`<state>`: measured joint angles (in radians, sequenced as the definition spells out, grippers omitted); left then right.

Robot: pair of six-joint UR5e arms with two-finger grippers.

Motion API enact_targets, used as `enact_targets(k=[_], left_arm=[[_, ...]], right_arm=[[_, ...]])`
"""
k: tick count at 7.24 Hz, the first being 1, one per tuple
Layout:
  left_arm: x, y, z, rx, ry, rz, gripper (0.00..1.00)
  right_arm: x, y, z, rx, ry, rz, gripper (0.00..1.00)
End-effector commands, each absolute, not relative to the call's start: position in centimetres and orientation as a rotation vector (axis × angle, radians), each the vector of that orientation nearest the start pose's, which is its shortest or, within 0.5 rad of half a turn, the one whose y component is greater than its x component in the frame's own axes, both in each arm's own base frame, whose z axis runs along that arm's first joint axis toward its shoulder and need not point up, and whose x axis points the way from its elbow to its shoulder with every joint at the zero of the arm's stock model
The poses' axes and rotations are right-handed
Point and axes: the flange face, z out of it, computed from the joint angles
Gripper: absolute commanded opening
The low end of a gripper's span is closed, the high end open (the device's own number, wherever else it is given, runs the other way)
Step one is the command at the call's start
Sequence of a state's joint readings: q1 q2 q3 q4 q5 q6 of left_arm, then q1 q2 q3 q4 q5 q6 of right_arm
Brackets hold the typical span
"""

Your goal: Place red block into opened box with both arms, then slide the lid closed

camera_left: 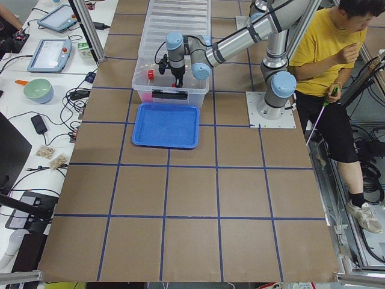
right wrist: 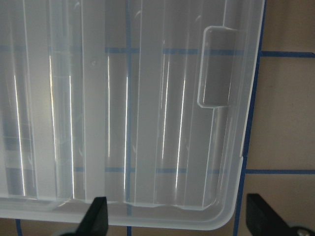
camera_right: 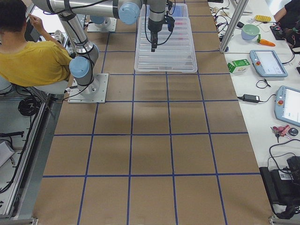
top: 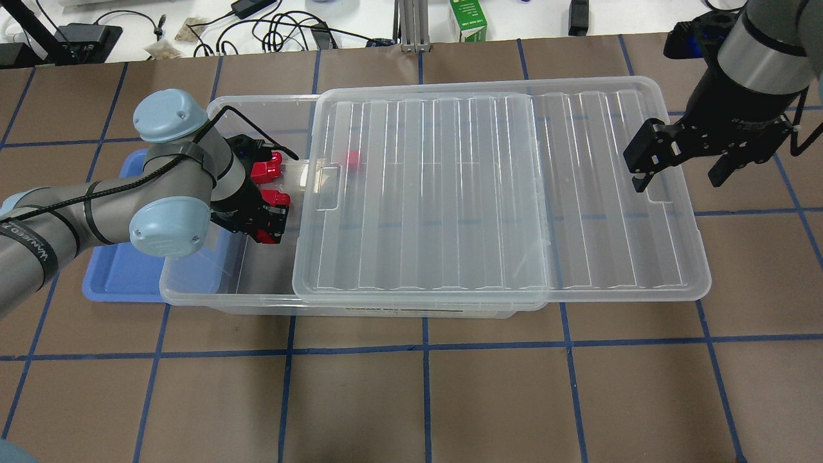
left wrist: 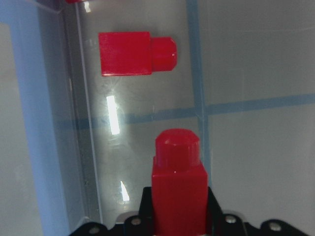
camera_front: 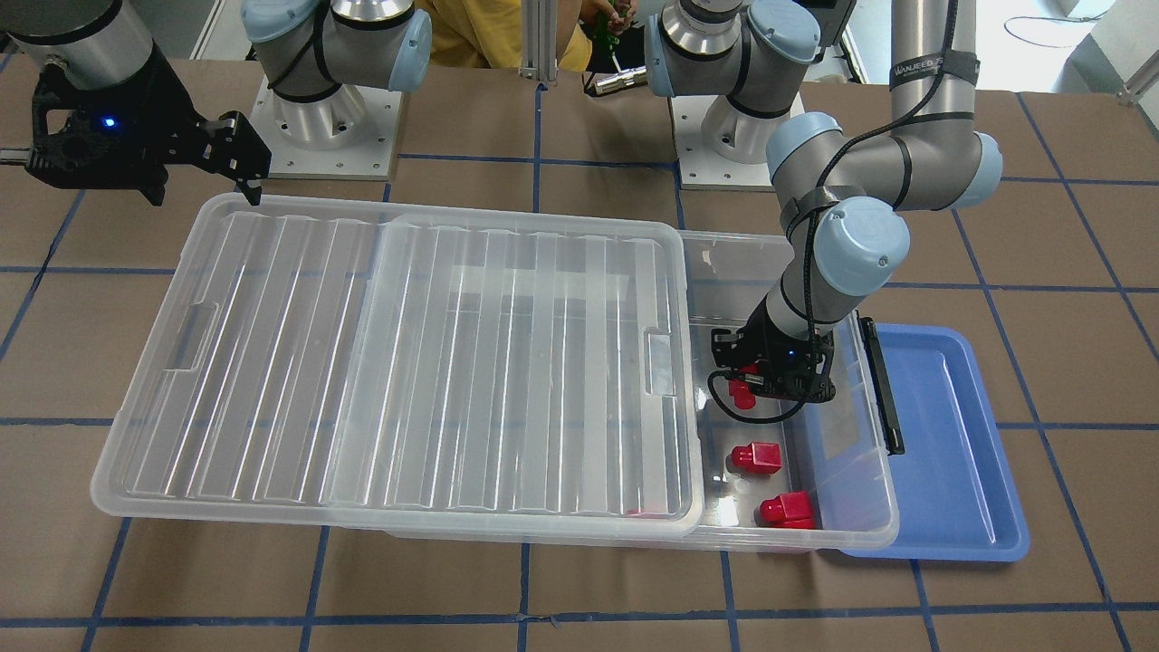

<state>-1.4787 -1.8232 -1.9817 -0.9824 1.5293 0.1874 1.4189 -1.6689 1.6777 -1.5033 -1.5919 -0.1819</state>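
My left gripper (camera_front: 744, 391) is down inside the uncovered end of the clear box (camera_front: 892, 507), shut on a red block (left wrist: 177, 187) whose stub points away from the wrist camera. Two more red blocks (camera_front: 756, 457) (camera_front: 786, 510) lie on the box floor beyond it, and one (top: 352, 159) shows through the lid. The ribbed clear lid (top: 482, 193) covers most of the box and overhangs its far end. My right gripper (top: 681, 173) hangs open above that overhanging end, near the lid's indent (right wrist: 216, 66), with nothing between its fingers.
A blue tray (camera_front: 951, 435) lies against the box's latch end, under my left arm. A person in a yellow shirt (camera_left: 325, 54) sits behind the robot bases. Cables, a green carton (top: 468, 22) and tablets lie past the table's far edge.
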Motion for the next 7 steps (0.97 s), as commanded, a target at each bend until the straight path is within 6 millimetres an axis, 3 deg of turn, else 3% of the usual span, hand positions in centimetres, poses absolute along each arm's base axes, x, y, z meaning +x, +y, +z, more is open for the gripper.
enact_targets(k=[1, 2, 3, 4, 5, 7], left_arm=[[-9.1, -51.4, 21.1, 0.148, 3.19, 0.151, 0.14], [-9.1, -51.4, 21.1, 0.148, 3.19, 0.153, 0.33], [-9.1, -51.4, 20.9, 0.146, 3.191, 0.158, 0.41], [-9.1, -51.6, 21.0, 0.144, 3.191, 0.151, 0.66], [-9.0, -52.0, 21.4, 0.146, 3.19, 0.132, 0.81], [-8.9, -52.1, 23.5, 0.148, 3.18, 0.065, 0.97]], right_arm=[[6.3, -45.7, 47.5, -0.049, 3.146, 0.124, 1.0], [6.3, -45.7, 47.6, -0.05, 3.147, 0.122, 1.0], [6.3, -45.8, 47.4, -0.049, 3.145, 0.127, 1.0], [6.3, -45.8, 47.3, -0.05, 3.146, 0.132, 1.0], [6.2, -45.9, 47.4, -0.05, 3.146, 0.129, 1.0], [6.2, -45.9, 47.2, -0.052, 3.146, 0.132, 1.0]])
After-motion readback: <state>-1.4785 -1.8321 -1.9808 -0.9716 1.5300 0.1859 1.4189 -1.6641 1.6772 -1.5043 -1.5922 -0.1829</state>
